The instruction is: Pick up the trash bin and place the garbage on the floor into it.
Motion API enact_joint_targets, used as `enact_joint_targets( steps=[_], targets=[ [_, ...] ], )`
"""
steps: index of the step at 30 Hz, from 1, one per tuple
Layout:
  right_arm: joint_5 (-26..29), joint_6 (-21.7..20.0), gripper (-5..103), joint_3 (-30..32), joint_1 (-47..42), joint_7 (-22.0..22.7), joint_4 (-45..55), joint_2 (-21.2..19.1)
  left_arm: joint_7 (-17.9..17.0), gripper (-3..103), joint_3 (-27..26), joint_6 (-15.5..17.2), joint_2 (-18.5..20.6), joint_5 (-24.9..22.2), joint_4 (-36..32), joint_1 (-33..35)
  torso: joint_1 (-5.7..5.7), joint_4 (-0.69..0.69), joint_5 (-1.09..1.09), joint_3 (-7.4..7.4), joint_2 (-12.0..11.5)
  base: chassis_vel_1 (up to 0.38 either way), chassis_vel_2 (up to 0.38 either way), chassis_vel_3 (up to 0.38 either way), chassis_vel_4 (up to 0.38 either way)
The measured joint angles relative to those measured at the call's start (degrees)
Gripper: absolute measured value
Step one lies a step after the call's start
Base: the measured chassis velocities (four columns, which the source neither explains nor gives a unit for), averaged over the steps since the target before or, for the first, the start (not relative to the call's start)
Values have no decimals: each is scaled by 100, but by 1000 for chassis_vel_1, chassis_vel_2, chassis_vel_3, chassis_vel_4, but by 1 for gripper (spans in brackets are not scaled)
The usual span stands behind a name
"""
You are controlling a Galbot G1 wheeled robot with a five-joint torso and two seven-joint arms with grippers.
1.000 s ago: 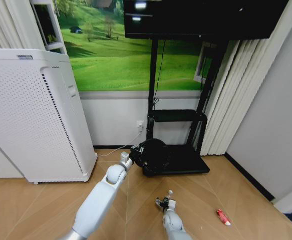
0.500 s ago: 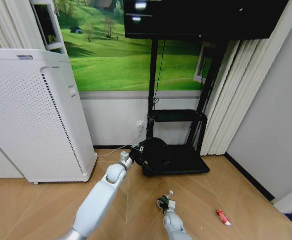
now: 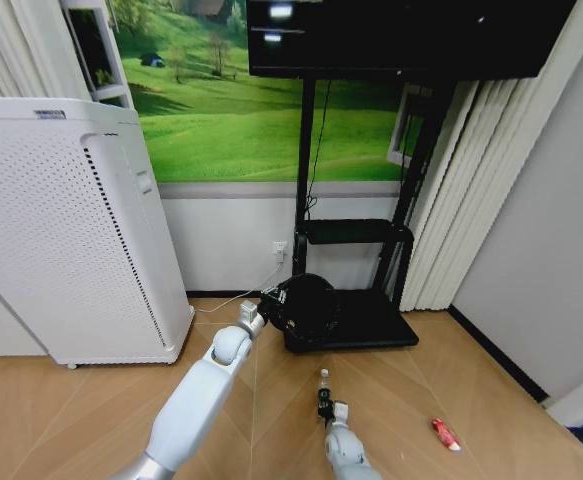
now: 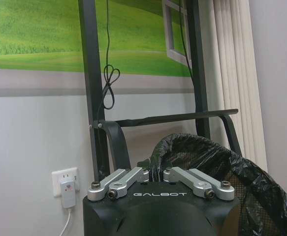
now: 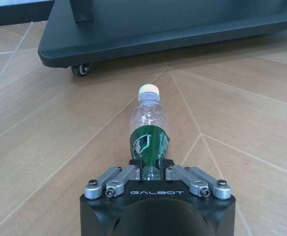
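The left pincer (image 3: 271, 303) is closed on the rim of the trash bin (image 3: 306, 308), a black wire-mesh basket lined with a black bag, and holds it raised beside the front left corner of the black TV-stand base (image 3: 371, 318). The right pincer (image 5: 153, 169) is closing on the base of a small clear bottle with a green label (image 5: 148, 129), one piece of the garbage, its white cap pointing away over the parquet floor (image 3: 391, 400). A red-and-white wrapper (image 3: 445, 434) lies on the floor well apart, off to the robot's right near the grey wall.

The step in hand looks like gripping the bottle at the floor. The next move calls for bringing the bottle above the bin's open mouth and releasing it there; the wrapper is not yet collected.
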Motion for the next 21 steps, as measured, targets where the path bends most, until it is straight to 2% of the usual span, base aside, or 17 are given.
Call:
enact_joint_targets(
  steps=[1,2,8,11,12,13,15,17,21],
  targets=[
    [0,0,24,0,0,0,0,0,0,7,0,-1,0,0,0,0,0,0,0,0,0,0,0,0,0],
    [-8,-1,13,1,-5,-15,37,-51,2,7,0,-11,-5,10,9,13,0,0,0,0,0,0,0,0,0],
    [-102,43,12,-5,-50,-211,223,-293,9,7,-2,-16,-7,17,19,24,0,0,2,1,-1,0,0,0,0],
    [-209,421,12,-69,-199,-858,631,-851,25,7,-6,-25,-7,22,34,39,0,0,0,0,-1,0,0,0,0],
    [-209,421,12,-69,-199,-858,631,-851,25,7,-6,-25,-7,22,34,39,0,0,0,0,-1,0,0,0,0],
    [-247,633,12,-60,-289,-1106,736,-993,27,7,-12,-32,-11,26,38,48,0,0,1,1,-1,0,0,0,0],
    [-314,762,12,-32,-333,-1215,781,-1057,29,7,-16,-32,-11,27,38,52,0,-1,2,0,-1,0,0,0,0],
    [-679,1162,12,131,-421,-1476,899,-1170,32,7,-34,-32,-12,27,37,63,0,-1,1,0,-1,0,0,0,0],
    [-1047,1480,12,402,-528,-1777,1187,-1295,34,7,-58,-29,9,25,-2,91,0,0,1,1,-1,0,0,0,0]
  ],
)
